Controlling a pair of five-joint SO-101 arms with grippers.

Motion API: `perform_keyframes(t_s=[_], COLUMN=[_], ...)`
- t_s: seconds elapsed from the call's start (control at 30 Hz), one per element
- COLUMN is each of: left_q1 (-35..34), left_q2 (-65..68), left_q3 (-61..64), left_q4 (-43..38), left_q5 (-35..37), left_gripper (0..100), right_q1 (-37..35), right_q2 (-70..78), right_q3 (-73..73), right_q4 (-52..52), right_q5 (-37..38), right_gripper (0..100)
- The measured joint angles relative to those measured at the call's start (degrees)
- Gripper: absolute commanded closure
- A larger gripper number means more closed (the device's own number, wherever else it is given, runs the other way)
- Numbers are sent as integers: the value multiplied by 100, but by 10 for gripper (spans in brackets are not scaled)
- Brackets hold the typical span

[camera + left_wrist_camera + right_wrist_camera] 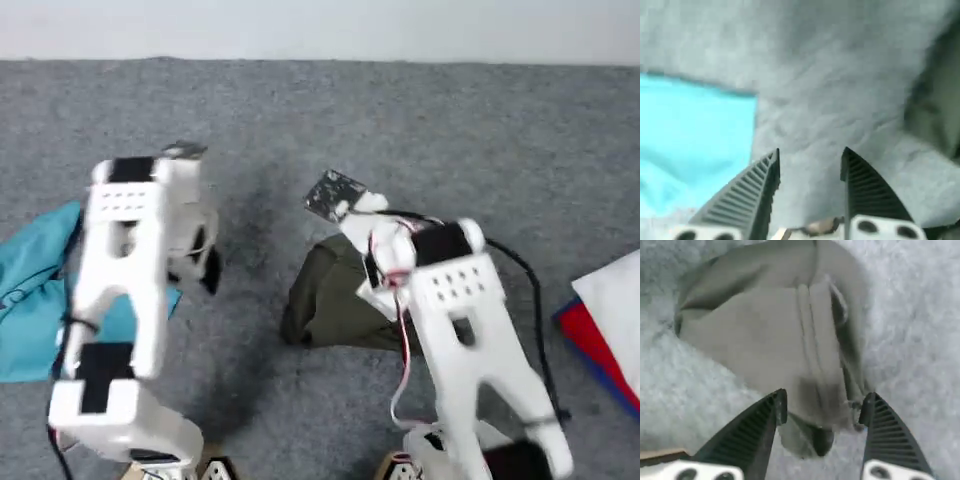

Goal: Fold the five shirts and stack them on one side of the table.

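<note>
Right pincer (826, 393) is the closest thing on my feed, partly open and holding nothing, hanging right above the olive shirt (765, 335). That shirt sits in a crumpled heap around the middle of the table (420, 120), with a seam or hem fold running up between the jaws. Left pincer (811, 150) is partly open and empty too, over bare grey table, with the teal shirt (690, 135) on one side of it and a sliver of olive on the other. From the high view the teal one lies off at the left edge, looking loose rather than folded. Over at the right edge there's a white shirt (615, 290) lying on a red shirt (588, 335), which I'd guess is the stack. So my read is we're on the olive one, at the grab-it stage, with nothing folded on it yet. Next move as I see it: drop the right pincer straight down and pinch that raised fold, bring the left across to catch the far edge, then pull it flat before any folding. Main thing is going low enough to bite cloth without scraping the table.
</note>
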Motion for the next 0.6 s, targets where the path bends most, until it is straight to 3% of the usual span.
perform_keyframes(t_s=[0.3, 0.5, 0.6], left_q1=[-1327, -1538, -1538], left_q2=[-800, -879, -888], left_q3=[1213, 1275, 1275], left_q4=[0, 0, 0], left_q5=[-879, -949, -949], left_gripper=[809, 809, 809], right_q1=[-44, -44, -53], right_q2=[2171, 2787, 2787], right_q3=[-1591, -2207, -2295], right_q4=[53, 440, 466], right_q5=[0, 0, 0], right_gripper=[764, 995, 983])
